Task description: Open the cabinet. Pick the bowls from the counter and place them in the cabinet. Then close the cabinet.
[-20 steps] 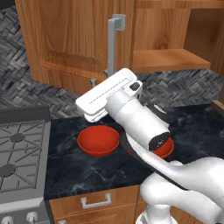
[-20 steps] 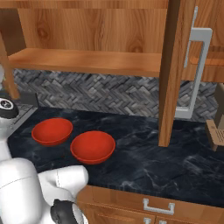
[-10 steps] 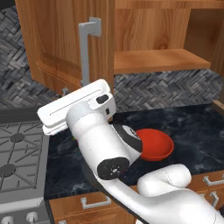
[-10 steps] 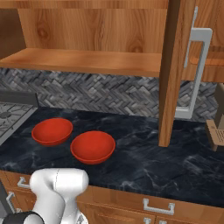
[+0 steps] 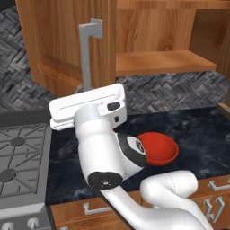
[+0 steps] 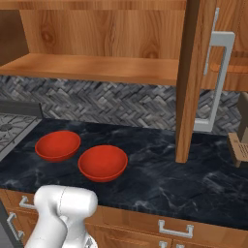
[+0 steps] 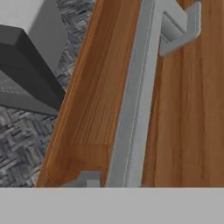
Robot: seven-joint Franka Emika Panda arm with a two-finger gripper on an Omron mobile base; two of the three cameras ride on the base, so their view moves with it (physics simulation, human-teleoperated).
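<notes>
Dark marbled stone with pale veins makes up the bench (image 6: 160,179), which runs across the middle of both base views above brown drawers with small silver handles (image 6: 173,228). Behind it is a grey herringbone backsplash (image 6: 121,104), and a grey gas stove (image 5: 20,157) sits at the left edge of the left base view.

Two glossy red bowls rest on the bench, just beside each other with a narrow gap. In the right base view the left bowl (image 6: 58,145) lies at centre left and the right bowl (image 6: 102,162) is slightly lower and nearer the middle. Both are round, shallow and plain, upright with their hollows facing up. In the left base view one bowl (image 5: 158,148) shows at centre right, partly behind the white arm (image 5: 103,148).

The cabinet (image 6: 97,29) of warm brown wood fills the top of both base views. Its doors stand open, baring a wooden shelf (image 6: 92,68). One open door (image 6: 193,72) hangs at upper right of the right base view, its long silver bar handle (image 6: 219,77) vertical; the other door (image 5: 67,40) is at upper left of the left base view with its own handle (image 5: 87,54).

The hand view looks close along a silver bar handle (image 7: 135,100) on a brown panelled door. The jaws are open
</notes>
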